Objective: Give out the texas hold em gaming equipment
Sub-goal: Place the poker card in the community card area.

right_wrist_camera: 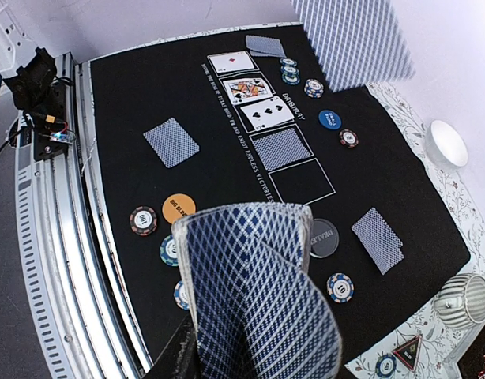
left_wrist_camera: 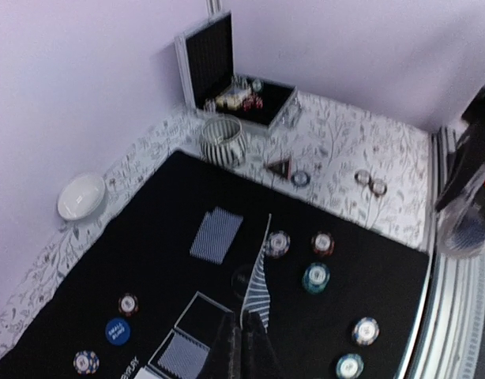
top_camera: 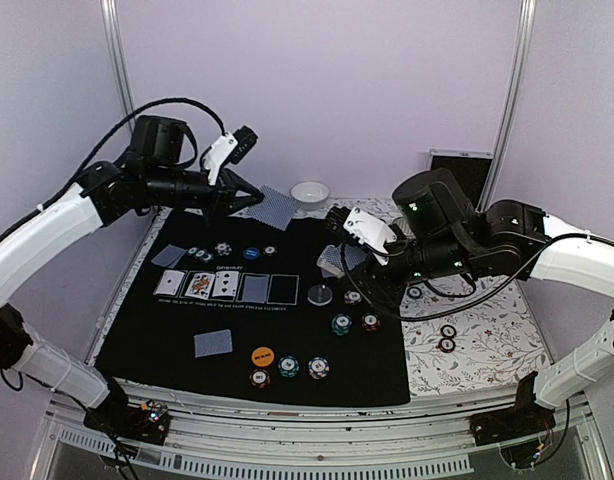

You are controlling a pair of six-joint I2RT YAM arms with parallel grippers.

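Left gripper [top_camera: 251, 199] is closed on one blue-grey-backed playing card [top_camera: 276, 208], held clear of the surface. Right gripper [right_wrist_camera: 192, 352] is clamped on a fanned deck of matching cards [right_wrist_camera: 258, 300].

Judged step: dealing the fifth board card. The next move calls for lowering into the empty white-outlined slot [top_camera: 284, 289] below it, bases-side.

Black felt mat [top_camera: 167, 345]; beyond it, floral white cloth [top_camera: 487, 340] and lilac walls [top_camera: 337, 90].

Grips a playing card [left_wrist_camera: 257, 288] edge-on in the closed left pincer [left_wrist_camera: 244, 322], above a black mat [left_wrist_camera: 148, 260]. Looks onto a second card [left_wrist_camera: 216, 235] face down, striped chips [left_wrist_camera: 315, 277] right, blue disc [left_wrist_camera: 116, 332] left, ribbed mug [left_wrist_camera: 223, 140] and open case [left_wrist_camera: 227, 79] on the desk [left_wrist_camera: 345, 150] beyond.
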